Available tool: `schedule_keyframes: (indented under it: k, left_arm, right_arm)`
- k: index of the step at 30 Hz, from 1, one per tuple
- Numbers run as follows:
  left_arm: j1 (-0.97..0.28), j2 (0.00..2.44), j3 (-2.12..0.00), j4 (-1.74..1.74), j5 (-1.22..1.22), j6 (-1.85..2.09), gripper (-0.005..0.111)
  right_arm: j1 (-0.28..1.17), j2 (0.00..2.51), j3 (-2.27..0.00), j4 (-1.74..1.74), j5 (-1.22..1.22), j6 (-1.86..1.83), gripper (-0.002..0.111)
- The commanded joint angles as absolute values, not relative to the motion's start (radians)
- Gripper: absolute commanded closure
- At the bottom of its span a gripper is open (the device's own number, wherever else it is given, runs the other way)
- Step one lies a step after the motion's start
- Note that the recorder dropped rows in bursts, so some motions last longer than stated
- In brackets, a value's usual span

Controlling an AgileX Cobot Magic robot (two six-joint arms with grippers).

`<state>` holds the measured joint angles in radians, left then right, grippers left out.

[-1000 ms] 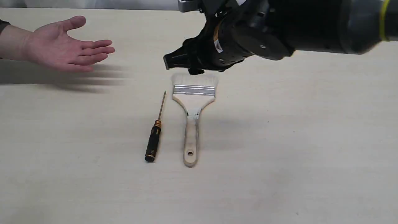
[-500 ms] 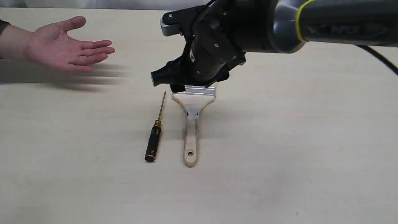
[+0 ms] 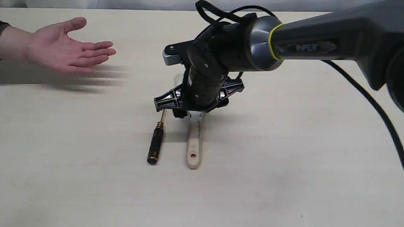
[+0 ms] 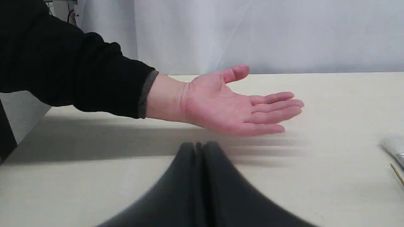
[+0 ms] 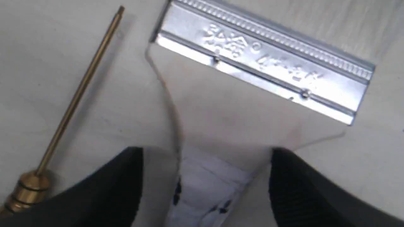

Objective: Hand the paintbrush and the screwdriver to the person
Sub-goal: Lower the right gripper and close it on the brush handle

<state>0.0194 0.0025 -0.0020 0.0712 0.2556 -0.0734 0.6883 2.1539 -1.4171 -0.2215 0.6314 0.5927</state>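
The paintbrush [image 3: 193,148] lies flat on the table, and only its wooden handle with the hole shows below my right gripper [image 3: 189,115]. In the right wrist view this gripper [image 5: 205,186] is open, its black fingers [image 5: 107,192] on either side of the white-wrapped neck just behind the silver ferrule [image 5: 262,63]. The screwdriver [image 3: 155,145] lies parallel to the brush on its left, and its brass shaft [image 5: 79,91] runs close to one finger. The person's hand [image 3: 63,47] is held out palm up at the far left. My left gripper [image 4: 199,148] is shut and empty, well above the table in front of that hand [image 4: 233,107].
The pale wooden table [image 3: 284,157] carries both tools. My right arm [image 3: 303,47] stretches in from the right with a black cable [image 3: 372,104] hanging below it. A white curtain [image 4: 252,31] closes off the back edge.
My right gripper has come down and toward the camera, from above the bristles to the brush's neck, and now covers the ferrule. Brush, screwdriver and the person's hand have stayed put.
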Motion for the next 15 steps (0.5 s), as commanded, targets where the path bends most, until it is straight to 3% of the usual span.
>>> schedule_keyframes:
  k: [1, 15]
  left_arm:
    - [0.011, 0.000, 0.000, 0.068, 0.252, -0.075, 0.107]
    - [0.011, 0.000, 0.000, 0.067, 0.250, -0.075, 0.107]
  right_arm:
    - [0.687, 2.180, -1.421, -0.214, 0.630, 0.586, 0.048]
    - [0.687, 2.221, -1.419, -0.184, 0.665, 0.651, 0.048]
